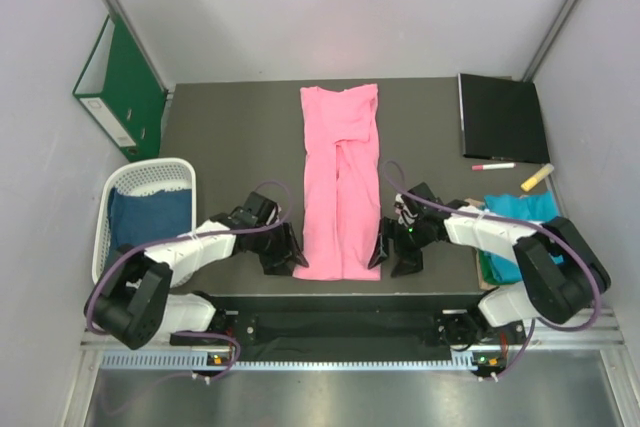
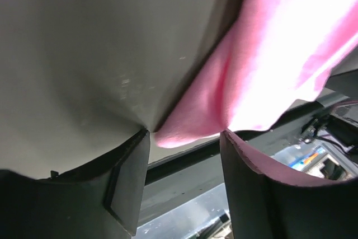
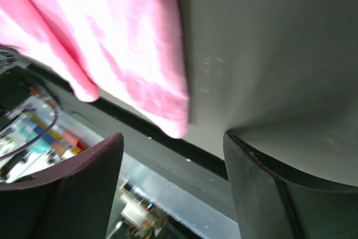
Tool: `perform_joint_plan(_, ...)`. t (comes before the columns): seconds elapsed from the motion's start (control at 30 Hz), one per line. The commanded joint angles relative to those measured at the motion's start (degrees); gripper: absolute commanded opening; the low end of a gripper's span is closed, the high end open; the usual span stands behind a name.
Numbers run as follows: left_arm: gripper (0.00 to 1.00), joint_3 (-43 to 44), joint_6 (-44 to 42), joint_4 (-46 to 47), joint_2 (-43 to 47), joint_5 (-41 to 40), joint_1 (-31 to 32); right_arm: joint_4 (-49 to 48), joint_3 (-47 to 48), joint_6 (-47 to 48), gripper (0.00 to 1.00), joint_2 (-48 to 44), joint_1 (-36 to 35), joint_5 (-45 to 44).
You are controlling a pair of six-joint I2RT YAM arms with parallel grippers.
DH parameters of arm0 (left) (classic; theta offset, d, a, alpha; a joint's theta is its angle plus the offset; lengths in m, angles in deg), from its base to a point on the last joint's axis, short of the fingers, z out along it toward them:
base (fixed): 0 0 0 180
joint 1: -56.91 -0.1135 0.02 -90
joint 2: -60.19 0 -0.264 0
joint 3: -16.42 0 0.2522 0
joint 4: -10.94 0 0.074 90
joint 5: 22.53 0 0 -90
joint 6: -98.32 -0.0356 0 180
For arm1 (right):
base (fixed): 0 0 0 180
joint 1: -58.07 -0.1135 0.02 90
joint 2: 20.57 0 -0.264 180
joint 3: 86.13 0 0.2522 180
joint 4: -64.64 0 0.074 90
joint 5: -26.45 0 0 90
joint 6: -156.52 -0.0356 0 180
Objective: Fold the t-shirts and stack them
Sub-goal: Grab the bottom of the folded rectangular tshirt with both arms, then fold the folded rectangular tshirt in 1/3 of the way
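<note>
Pink t-shirt (image 1: pixel 340 182) lies lengthwise down the middle of the table (image 1: pixel 230 137), sides folded in, with a gripper at each near corner. I see the left gripper (image 1: pixel 285 259) partly open, the shirt's corner hanging loose between its fingers, and the right gripper (image 1: pixel 393 257) likewise parted, clamping nothing. The dark blue t-shirt (image 1: pixel 150 215) sits in the white basket (image 1: pixel 150 169), the teal t-shirt (image 1: pixel 520 207) under my right arm.
</note>
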Motion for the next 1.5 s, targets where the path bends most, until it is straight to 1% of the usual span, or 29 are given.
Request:
perform_joint_plan(0.0, 0.54, -0.14, 1.06, 5.68, -3.18, -1.89, 1.96, -4.8, 0.21, -1.42, 0.67, 6.26, -0.38, 1.43)
perform_joint_plan(0.03, 0.51, 0.47, 1.24, 5.94, -4.32, -2.07, 2.23, -4.97, 0.3, -1.42, 0.57, 8.54, -0.72, 2.39)
perform_joint_plan(0.1, 0.43, 1.09, 1.32, 6.56, -5.29, -2.07, 2.84, -5.32, 0.48, -1.51, 0.45, 10.66, -0.9, 3.54)
perform_joint_plan(0.13, 0.33, 1.79, 1.33, 6.56, -6.26, -2.15, 2.93, -5.58, 0.57, -1.51, 0.34, 12.32, -1.34, 5.02)
perform_joint_plan(0.2, 0.21, 2.5, 1.33, 6.22, -7.05, -2.33, 3.19, -6.11, 0.74, -1.25, 0.23, 13.74, -1.78, 6.26)
perform_joint_plan(0.23, 0.04, 3.2, 1.33, 5.95, -7.4, -2.5, 3.28, -6.02, 0.92, -0.98, 0.15, 14.44, -1.96, 6.96)
perform_joint_plan(0.27, 0.0, 3.64, 1.24, 5.43, -7.41, -2.68, 3.28, -6.2, 0.92, -0.63, 0.11, 14.36, -1.96, 7.41)
perform_joint_plan(0.33, 0.0, 4.96, 0.98, 2.97, -6.45, -3.47, 3.37, -6.2, 0.92, -0.46, 0.06, 12.88, -1.96, 7.76)
perform_joint_plan(0.47, 0.0, 7.42, 0.36, -2.04, -3.28, -4.35, 3.37, -3.39, 2.24, -0.1, 0.03, 8.4, -1.96, 5.92)
perform_joint_plan(0.57, 0.0, 10.14, -0.25, -6.78, -0.73, -4.61, 3.46, 1.08, 4.69, 1.47, 0.02, 5.23, -1.87, 4.95)
perform_joint_plan(0.73, 0.0, 18.31, -2.45, -13.38, 1.12, -6.72, 3.37, 7.85, 13.04, 5.34, 0.02, 2.06, -1.17, 2.5)
perform_joint_plan(0.77, 0.0, 19.8, -3.15, -15.56, 0.86, -7.77, 3.37, 9.52, 16.01, 6.04, 0.02, 1.97, -0.99, 1.79)
perform_joint_plan(0.83, 0.0, 24.11, -4.73, -17.16, -0.64, -9.27, 3.37, 11.98, 19.27, 8.32, 0.02, 2.41, -0.38, -2.16)
perform_joint_plan(0.87, 0.0, 25.25, -5.17, -17.43, -1.42, -9.88, 3.29, 13.65, 22.33, 9.2, 0.01, 2.84, -0.12, -3.21)
perform_joint_plan(0.97, 0.0, 30.08, -6.67, -17.61, -5.11, -10.06, 2.59, 14.54, 27.44, 12.11, 0.01, 4.86, 1.82, -6.12)
perform_joint_plan(1.03, 0.0, 34.13, -7.72, -17.87, -8.36, -10.24, 2.06, 14.63, 30.0, 14.3, 0.01, 7.32, 3.57, -7.18)
perform_joint_plan(1.07, 0.0, 36.66, -7.99, -17.61, -9.51, -10.15, 1.27, 14.63, 32.71, 14.92, 0.01, 8.38, 4.19, -7.35)
perform_joint_plan(1.13, 0.0, 39.05, -8.87, -16.64, -12.85, -9.98, 0.21, 14.46, 35.45, 16.85, 0.01, 11.63, 5.86, -8.14)
perform_joint_plan(1.33, 0.0, 49.95, -11.5, -15.59, -23.48, -6.74, -5.49, 13.58, 46.43, 20.02, 0.0, 20.68, 9.46, -8.15)
perform_joint_plan(1.37, 0.0, 53.09, -11.85, -15.67, -24.88, -6.2, -6.11, 13.58, 49.32, 20.29, 0.0, 21.74, 9.9, -8.06)
perform_joint_plan(1.43, 0.0, 56.27, -12.73, -16.02, -29.28, -4.8, -7.43, 13.84, 52.15, 20.99, 0.0, 25.07, 10.87, -7.8)
perform_joint_plan(1.47, 0.0, 59.42, -13.0, -16.29, -31.99, -4.44, -7.79, 13.75, 54.77, 21.25, 0.0, 26.13, 11.22, -7.45)
